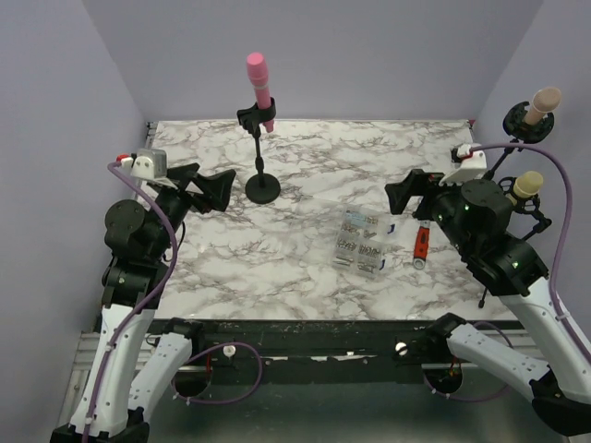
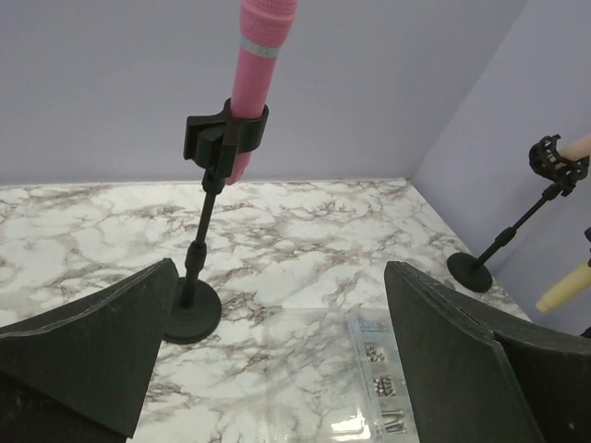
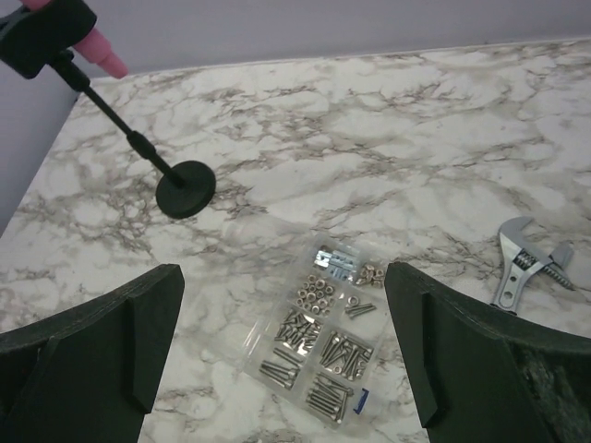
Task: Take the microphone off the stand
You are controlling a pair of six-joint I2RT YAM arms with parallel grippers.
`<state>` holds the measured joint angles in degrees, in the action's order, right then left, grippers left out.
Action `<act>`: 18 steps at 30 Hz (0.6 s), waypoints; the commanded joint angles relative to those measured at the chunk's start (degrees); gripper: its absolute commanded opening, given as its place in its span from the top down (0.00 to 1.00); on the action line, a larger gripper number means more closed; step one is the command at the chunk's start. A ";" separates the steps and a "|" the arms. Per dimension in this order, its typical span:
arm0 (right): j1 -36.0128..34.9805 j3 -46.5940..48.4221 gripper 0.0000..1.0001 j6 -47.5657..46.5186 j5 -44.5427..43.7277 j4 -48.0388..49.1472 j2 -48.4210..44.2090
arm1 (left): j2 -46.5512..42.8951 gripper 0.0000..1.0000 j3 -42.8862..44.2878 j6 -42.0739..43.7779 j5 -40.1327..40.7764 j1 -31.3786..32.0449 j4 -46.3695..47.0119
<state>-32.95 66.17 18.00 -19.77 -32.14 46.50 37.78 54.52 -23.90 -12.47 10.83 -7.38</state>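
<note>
- Your pink microphone (image 1: 258, 81) sits in the clip of the black stand (image 1: 261, 175), tilted a little, with its head above the clip.
- The stand is on the far left-centre part of the marble worktop (image 1: 305, 277).
- Your left fingers (image 1: 220, 189) are spread wide and hold nothing. They point toward the stand from its left, near it but not touching.
- Your right fingers (image 1: 404, 196) are also wide apart and empty, over the right side of the worktop, well apart from the stand.
- A clear box of screws (image 1: 361, 242) lies between the two arms, and a wrench (image 1: 421, 242) lies just right of it.
- A beige microphone (image 1: 542, 100) and a cream microphone (image 1: 527, 186) are at the right edge; they seem to stand on their own stands, but the view there is poor.
</note>
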 commanded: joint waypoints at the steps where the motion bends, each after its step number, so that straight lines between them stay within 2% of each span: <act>1: -0.19 -2.97 0.00 0.28 8.24 4.19 0.01 | 2.96 0.01 0.16 -1.77 2.88 -0.28 -2.42; 5: -0.19 -6.04 0.00 1.43 12.20 6.77 0.09 | 6.51 0.01 2.12 -4.35 3.50 -1.07 -5.20; 8: -0.18 -8.56 0.00 2.76 14.76 9.32 0.07 | 10.08 0.01 3.02 -6.74 -4.04 -3.67 -2.95; 11: -0.19 -10.03 0.00 4.22 17.53 10.63 0.34 | 14.46 0.01 2.81 -11.84 -16.24 -8.23 5.60; 13: -0.19 -10.64 0.00 4.97 18.90 11.15 0.32 | 17.69 0.01 3.32 -14.85 -21.34 -9.56 12.33; 16: -0.19 -11.56 0.00 5.98 19.42 11.93 -0.48 | 23.09 0.01 5.95 -15.17 -25.81 -9.44 21.40; 18: -0.19 -12.07 0.00 6.46 19.42 12.35 -1.33 | 27.41 0.01 9.24 -15.43 -26.15 -9.43 24.10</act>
<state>-32.95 55.31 22.57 -3.29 -22.92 46.78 59.00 57.28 -36.03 -29.08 1.48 2.13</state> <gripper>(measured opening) 0.998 0.983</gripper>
